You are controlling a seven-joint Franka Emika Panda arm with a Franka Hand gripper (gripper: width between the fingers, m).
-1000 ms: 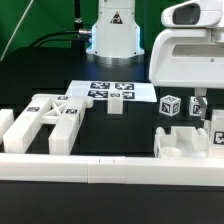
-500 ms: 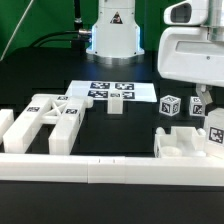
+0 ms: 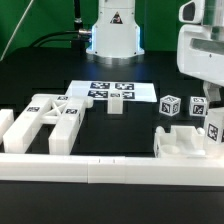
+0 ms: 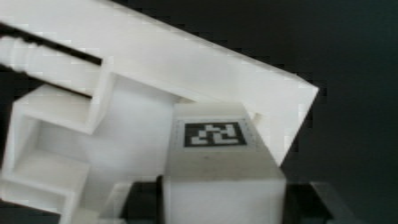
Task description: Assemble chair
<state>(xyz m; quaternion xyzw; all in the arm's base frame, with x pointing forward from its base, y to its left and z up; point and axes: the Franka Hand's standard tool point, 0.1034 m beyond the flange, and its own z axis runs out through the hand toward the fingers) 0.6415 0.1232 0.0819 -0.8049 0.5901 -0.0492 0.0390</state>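
One tagged chair piece (image 4: pixel 221 165) is pinched in the gripper (image 4: pixel 222 202). Through the wrist camera I see the dark fingers (image 4: pixel 146 198) drawn narrow against its two sides, and its square tag faces me just past the fingertips. Directly beyond the held piece, on the side away from my fingers, lies a blocky white chair part (image 4: pixel 98 120), a stepped body with a long sloping slab. I cannot tell whether the two touch. From the exterior camera the held piece stands upright just right of that blocky part. A tagged cube (image 3: pixel 170 105) stands near the fingers, on the exterior view's left of them. The ladder-like frame (image 3: pixel 50 115) lies well apart from the fingers, farther off the same way. The marker board (image 3: pixel 112 90) and a small white block (image 3: pixel 117 108) lie nearer the fingers than the frame does.
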